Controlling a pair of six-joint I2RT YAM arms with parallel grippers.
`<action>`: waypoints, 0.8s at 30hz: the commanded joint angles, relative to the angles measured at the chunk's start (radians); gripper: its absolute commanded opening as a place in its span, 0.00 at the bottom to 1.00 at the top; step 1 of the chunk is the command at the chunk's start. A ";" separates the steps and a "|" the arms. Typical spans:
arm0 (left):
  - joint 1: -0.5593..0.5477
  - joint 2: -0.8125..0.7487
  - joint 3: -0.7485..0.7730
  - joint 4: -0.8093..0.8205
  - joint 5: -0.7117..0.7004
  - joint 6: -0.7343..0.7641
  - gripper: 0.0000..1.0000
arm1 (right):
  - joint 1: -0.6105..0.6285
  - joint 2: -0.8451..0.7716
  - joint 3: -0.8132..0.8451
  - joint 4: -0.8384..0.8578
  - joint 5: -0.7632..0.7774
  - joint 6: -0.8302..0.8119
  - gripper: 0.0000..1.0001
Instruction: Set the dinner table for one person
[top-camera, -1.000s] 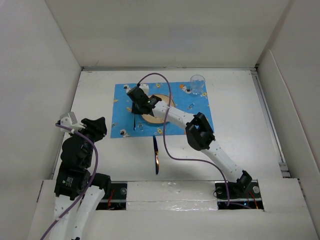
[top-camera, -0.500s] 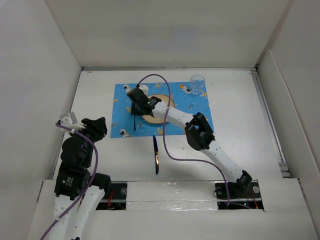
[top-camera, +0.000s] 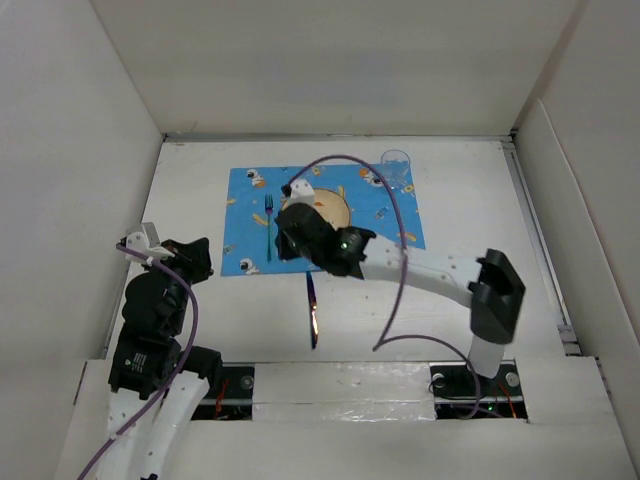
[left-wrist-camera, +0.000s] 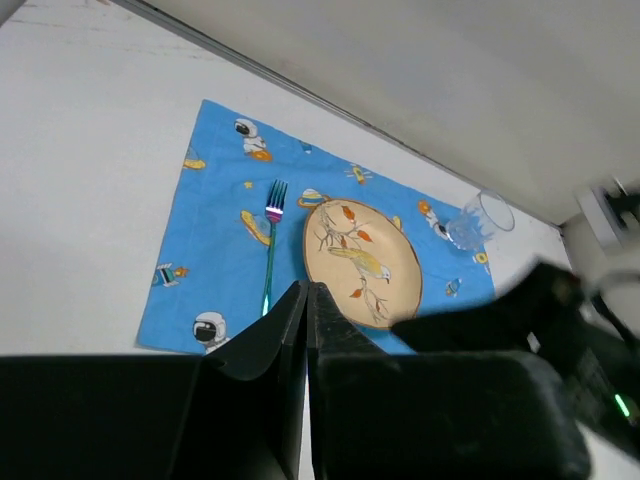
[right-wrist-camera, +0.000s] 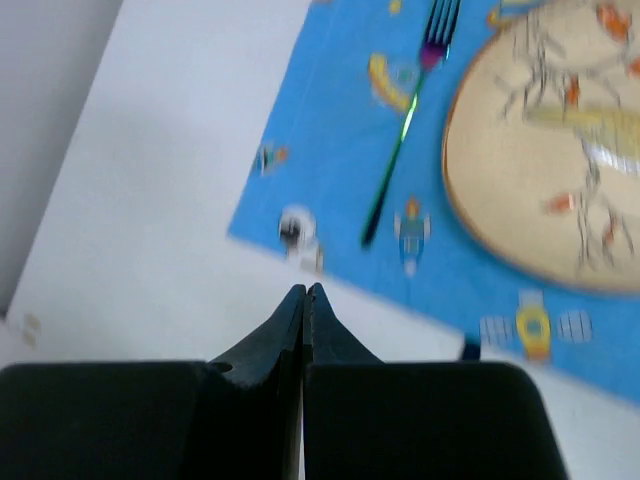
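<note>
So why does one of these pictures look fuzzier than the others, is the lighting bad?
Right wrist view: the fork and plate are smeared throughout, blur rather than poor light. Left wrist view: both are crisp, only the right arm at the edge is fuzzy. Top view: even, soft light, no glare; the clear glass barely shows.

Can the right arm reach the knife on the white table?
Probably yes. The knife lies alone on the dinner table with nothing over it, and the right gripper hangs close by, shut and empty.
</note>
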 joint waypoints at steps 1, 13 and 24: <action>-0.009 -0.002 0.001 0.035 0.036 0.022 0.00 | 0.118 -0.147 -0.240 0.029 0.155 -0.017 0.00; -0.009 -0.006 0.000 0.040 0.048 0.024 0.13 | 0.293 -0.066 -0.385 -0.245 0.235 0.246 0.55; -0.009 -0.006 0.000 0.039 0.051 0.025 0.14 | 0.236 -0.013 -0.417 -0.139 0.174 0.215 0.47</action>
